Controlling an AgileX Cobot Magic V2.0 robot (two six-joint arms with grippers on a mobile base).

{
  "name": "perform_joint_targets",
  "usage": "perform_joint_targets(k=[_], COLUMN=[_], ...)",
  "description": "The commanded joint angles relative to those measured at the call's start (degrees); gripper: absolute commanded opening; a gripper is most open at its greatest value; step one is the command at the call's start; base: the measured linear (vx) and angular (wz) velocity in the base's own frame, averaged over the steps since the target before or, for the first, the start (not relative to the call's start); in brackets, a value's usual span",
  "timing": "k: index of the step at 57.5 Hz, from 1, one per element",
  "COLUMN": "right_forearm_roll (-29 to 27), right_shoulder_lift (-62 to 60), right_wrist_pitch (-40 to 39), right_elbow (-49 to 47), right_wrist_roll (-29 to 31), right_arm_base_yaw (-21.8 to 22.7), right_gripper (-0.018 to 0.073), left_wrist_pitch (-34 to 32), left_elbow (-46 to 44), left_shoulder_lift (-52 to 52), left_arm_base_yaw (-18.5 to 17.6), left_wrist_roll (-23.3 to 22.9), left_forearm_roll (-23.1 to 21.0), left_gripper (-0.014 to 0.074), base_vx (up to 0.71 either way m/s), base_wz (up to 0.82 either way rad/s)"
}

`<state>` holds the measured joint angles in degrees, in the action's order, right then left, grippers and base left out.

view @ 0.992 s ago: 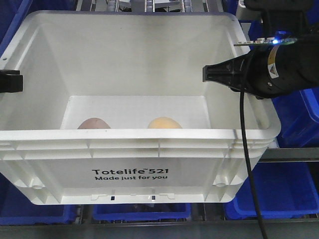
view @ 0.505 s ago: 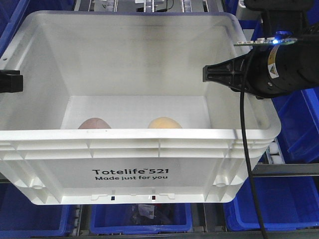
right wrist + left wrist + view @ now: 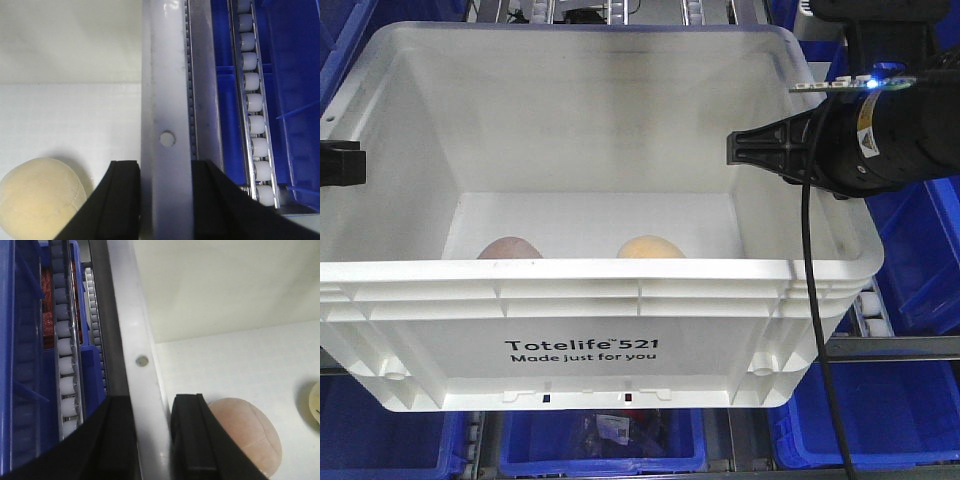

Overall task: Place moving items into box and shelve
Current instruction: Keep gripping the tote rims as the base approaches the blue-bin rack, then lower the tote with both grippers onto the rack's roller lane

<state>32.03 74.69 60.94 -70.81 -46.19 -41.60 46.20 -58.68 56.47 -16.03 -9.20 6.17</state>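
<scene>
The box (image 3: 580, 345), a large white crate printed "Totelife 521", hangs between my two arms in the front view. Inside on its floor lie the moving items: a pinkish-beige bun (image 3: 508, 247) on the left and a yellow-orange bun (image 3: 650, 246) on the right. My left gripper (image 3: 152, 440) is shut on the box's left rim (image 3: 130, 325), with the pink bun (image 3: 247, 432) just inside its inner finger. My right gripper (image 3: 167, 205) is shut on the right rim (image 3: 162, 75), and the yellow bun (image 3: 40, 197) lies next to it.
Blue plastic bins (image 3: 880, 395) sit on the rack below and beside the box. Roller rails (image 3: 250, 105) and metal shelf bars (image 3: 895, 348) run close along both sides of the box. More blue bin walls (image 3: 25, 365) stand left of it.
The box and both grippers keep their place in the front view, while the shelf bars and blue bins behind them have slid downward.
</scene>
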Motion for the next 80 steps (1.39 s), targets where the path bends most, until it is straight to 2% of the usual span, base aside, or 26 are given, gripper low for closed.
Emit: perform_joint_targets(k=[1,13,19,28,39,49,63,70,80], right_forearm_roll=[5.7,5.7,6.0,13.4,22.0,22.0,22.5,23.7,25.0], right_shoulder_lift=[-1.9,-1.9,-1.9,-1.8,1.0,5.5,11.6,13.5,14.1], right_wrist_pitch=[-5.9,-6.0,-6.8,-9.8,-11.7,-15.5,-22.1,-24.0,-25.5], right_elbow=[-2.3,-2.3,-2.3,-2.3,-2.3,-2.3,-2.3,-2.3,-2.3], right_wrist_roll=[0.7,0.7,0.7,-0.5,-9.5,-11.8,-11.3,-10.9,-9.4], right_arm_base_yaw=[-0.4,-0.4,-0.4,-0.4,2.7,6.8,8.5,8.5,8.5], right_gripper=[0.0075,0.0075,0.0075,0.0075,0.0078,0.0082,0.013,0.0223,0.0398], left_wrist_pitch=[-9.1,-9.4,-12.3,-18.4,-25.9,-35.0,-35.6,-35.6,-35.6], left_elbow=[-2.5,-2.5,-2.5,-2.5,-2.5,-2.5,-2.5,-2.5,-2.5], left_shoulder_lift=[-1.4,-1.4,-1.1,1.8,8.2,13.1,18.9,19.9,19.7], left_arm_base_yaw=[-0.9,-0.9,-0.9,-0.9,-0.9,-0.9,-0.9,-0.9,-0.9], left_wrist_roll=[0.9,0.9,0.9,0.9,1.1,1.1,1.0,1.0,1.1], left_forearm_roll=[-1.4,-1.4,-1.5,-2.0,-1.5,-1.2,4.7,4.7,5.8], left_gripper=[0.0119,0.0119,0.0119,0.0119,0.0119,0.0119,0.0133,0.0201,0.0429], base_vx=[0.0,0.0,0.0,0.0,0.0,0.0,0.0,0.0,0.0], base_wz=[0.0,0.0,0.0,0.0,0.0,0.0,0.0,0.0,0.0])
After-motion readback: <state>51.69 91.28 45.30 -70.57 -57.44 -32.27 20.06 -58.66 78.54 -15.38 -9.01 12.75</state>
